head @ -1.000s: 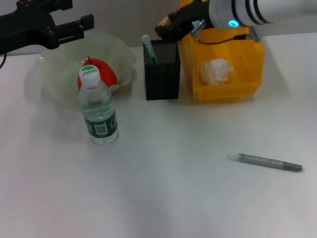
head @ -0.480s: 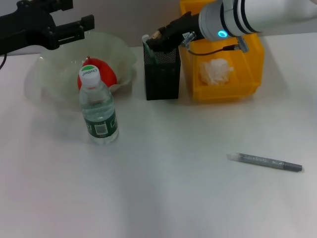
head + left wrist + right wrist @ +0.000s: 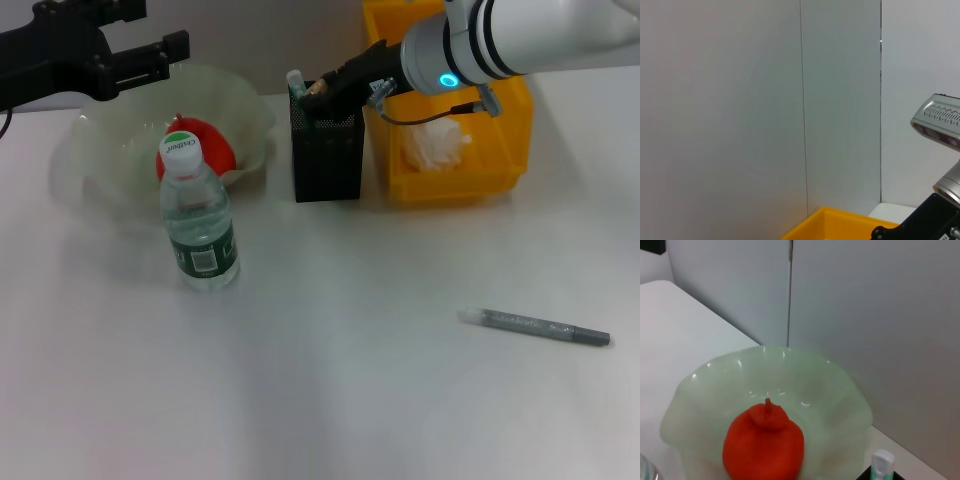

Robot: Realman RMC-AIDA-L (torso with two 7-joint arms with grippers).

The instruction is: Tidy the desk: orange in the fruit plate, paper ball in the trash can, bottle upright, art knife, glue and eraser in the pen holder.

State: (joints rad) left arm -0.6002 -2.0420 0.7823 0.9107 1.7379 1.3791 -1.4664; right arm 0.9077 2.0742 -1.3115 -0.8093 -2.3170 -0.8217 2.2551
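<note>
Right gripper [image 3: 318, 92] over pen holder [image 3: 327, 150], jaw state unclear; we centre over opening, release low, avoid glue [image 3: 296, 84].

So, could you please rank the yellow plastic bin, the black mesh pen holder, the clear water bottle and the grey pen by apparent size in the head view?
1. Yellow plastic bin, partly hidden by the right arm.
2. Clear water bottle, which is nearer than the pen holder.
3. Black mesh pen holder.
4. Grey pen.
</note>
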